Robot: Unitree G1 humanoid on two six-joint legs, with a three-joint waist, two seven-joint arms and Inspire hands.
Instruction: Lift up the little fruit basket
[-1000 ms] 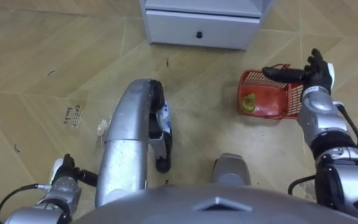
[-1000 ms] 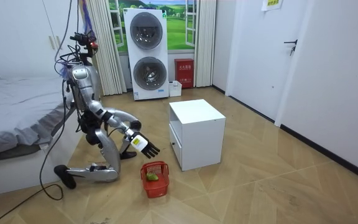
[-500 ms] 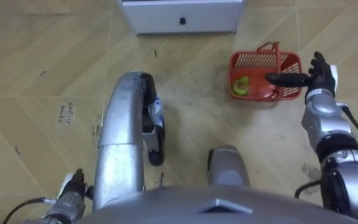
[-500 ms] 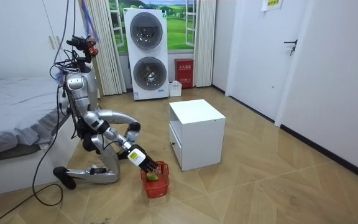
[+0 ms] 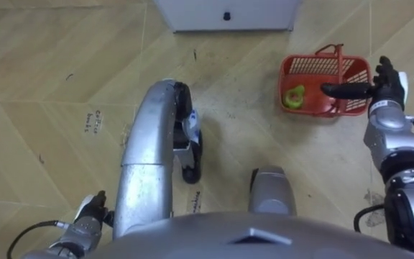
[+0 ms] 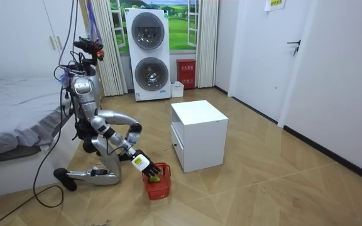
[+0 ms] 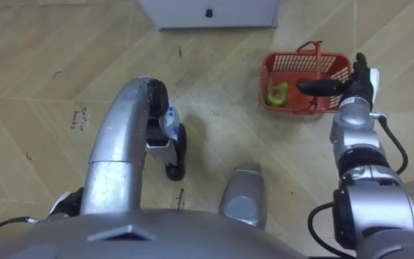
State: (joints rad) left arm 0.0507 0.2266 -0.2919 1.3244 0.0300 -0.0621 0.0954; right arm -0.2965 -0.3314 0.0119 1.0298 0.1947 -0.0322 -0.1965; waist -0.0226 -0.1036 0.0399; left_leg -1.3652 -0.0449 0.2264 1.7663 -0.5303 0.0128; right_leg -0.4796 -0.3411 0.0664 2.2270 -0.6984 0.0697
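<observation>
A red plastic fruit basket [image 5: 313, 69] stands on the wooden floor ahead and to my right, its handle [image 5: 339, 60] raised. A green fruit [image 5: 293, 96] lies in its near left corner. My right hand [image 5: 384, 85] is open at the basket's right end, fingers straight and the thumb stretched left over the right part of its opening. In the room view I kneel on the floor with that hand [image 6: 141, 164] low at the basket [image 6: 158, 182]. My left hand [image 5: 90, 213] hangs low at the lower left, away from the basket.
A white cabinet [image 5: 228, 14] with a knobbed drawer front stands straight ahead, just beyond the basket. In the room view a bed [image 6: 11, 116] lies behind me, and a stacked washer and dryer [image 6: 148, 53] stand by the window.
My right hand has come down from above the basket to its rim, as my body bent lower. The eye views have shifted with my head.
</observation>
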